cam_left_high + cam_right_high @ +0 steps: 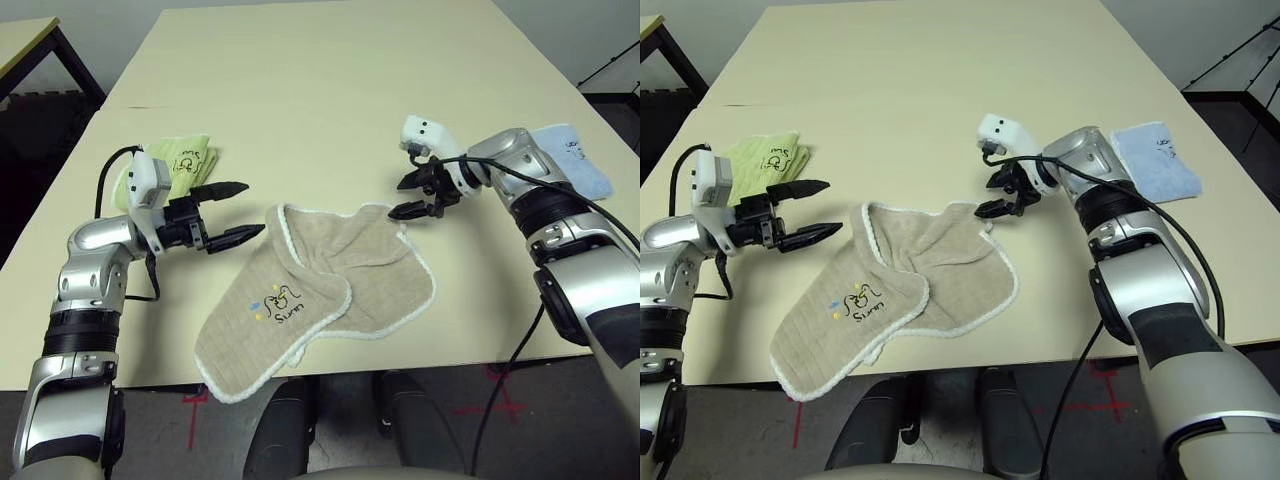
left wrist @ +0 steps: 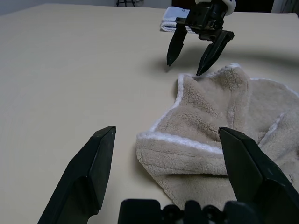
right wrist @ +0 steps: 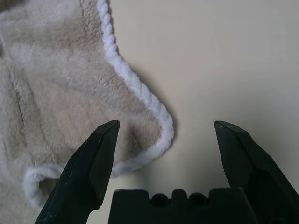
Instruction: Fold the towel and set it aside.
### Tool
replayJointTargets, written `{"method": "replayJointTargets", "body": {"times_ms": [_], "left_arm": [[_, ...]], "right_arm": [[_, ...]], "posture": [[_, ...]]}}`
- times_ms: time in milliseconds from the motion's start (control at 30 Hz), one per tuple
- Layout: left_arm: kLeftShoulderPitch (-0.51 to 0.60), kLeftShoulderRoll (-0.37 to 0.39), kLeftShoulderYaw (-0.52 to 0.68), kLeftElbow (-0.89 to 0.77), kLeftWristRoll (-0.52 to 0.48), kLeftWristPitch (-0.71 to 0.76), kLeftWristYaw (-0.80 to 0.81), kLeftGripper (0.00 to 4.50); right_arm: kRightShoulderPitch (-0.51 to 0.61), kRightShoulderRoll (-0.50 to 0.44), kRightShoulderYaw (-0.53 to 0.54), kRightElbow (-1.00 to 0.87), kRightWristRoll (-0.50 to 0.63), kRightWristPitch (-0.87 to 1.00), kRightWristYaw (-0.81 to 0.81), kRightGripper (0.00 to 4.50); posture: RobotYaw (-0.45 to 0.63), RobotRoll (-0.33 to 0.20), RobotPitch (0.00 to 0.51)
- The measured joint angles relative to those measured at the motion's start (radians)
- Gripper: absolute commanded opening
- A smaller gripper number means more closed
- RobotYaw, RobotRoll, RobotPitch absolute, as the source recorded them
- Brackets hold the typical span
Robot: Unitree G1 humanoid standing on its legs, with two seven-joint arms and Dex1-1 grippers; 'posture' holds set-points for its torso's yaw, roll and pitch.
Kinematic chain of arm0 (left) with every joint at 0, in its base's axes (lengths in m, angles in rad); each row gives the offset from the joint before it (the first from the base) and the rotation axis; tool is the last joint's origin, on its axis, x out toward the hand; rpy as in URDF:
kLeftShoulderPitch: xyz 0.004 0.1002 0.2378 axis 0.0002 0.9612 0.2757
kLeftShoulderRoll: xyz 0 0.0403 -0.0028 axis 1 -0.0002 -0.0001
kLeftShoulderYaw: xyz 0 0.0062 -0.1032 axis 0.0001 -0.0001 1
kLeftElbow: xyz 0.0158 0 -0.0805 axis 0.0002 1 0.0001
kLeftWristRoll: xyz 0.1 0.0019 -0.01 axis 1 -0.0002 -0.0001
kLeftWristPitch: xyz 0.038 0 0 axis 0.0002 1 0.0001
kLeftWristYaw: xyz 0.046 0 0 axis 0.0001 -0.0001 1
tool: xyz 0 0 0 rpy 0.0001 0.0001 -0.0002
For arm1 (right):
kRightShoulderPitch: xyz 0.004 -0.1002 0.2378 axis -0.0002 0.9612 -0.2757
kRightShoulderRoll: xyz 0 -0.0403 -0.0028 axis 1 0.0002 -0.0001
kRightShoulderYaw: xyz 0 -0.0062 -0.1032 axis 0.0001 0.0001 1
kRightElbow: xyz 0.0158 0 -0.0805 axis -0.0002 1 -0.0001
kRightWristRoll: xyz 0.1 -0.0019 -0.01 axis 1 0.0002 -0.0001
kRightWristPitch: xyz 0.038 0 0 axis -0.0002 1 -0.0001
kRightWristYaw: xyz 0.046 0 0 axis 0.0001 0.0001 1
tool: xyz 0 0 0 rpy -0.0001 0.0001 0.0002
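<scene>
Both black two-fingered grippers, left (image 1: 236, 213) and right (image 1: 402, 196), spread wide and empty at the crumpled towel's far side.
Beige terry towel with white stitched edging (image 1: 385, 300) lies in the middle of the pale tabletop (image 1: 300, 80), near its front edge, one corner reaching over that edge. Part of it is turned over, the dark embroidered logo facing up, but the layers are loose and askew; folding looks barely begun. Straightening, neat folding and setting aside seem left to do. A lime-green folded towel (image 1: 187, 165) and a light blue folded towel (image 1: 575, 165) lie to either side.
</scene>
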State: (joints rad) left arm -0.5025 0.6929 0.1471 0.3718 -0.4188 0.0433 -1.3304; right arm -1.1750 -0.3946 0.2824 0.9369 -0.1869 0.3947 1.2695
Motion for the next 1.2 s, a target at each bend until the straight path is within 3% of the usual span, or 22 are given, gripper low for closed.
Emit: {"method": "replayJointTargets", "body": {"times_ms": [933,1033,1200], "left_arm": [[-0.007,0.016,-0.001,0.002,0.0,0.017,-0.003,4.46],[-0.007,0.017,-0.001,0.002,0.0,0.019,-0.003,4.5],[-0.006,0.02,-0.001,0.001,0.0,0.021,-0.003,4.5]], "right_arm": [[-0.019,0.019,0.032,0.045,-0.041,-0.063,-0.093,4.44],[-0.019,0.019,0.039,0.047,-0.048,-0.075,-0.1,3.85],[-0.019,0.019,0.045,0.047,-0.054,-0.09,-0.101,2.05]], "posture": [[0.04,0.0,0.214],[0.04,0.0,0.215],[0.05,0.0,0.215]]}}
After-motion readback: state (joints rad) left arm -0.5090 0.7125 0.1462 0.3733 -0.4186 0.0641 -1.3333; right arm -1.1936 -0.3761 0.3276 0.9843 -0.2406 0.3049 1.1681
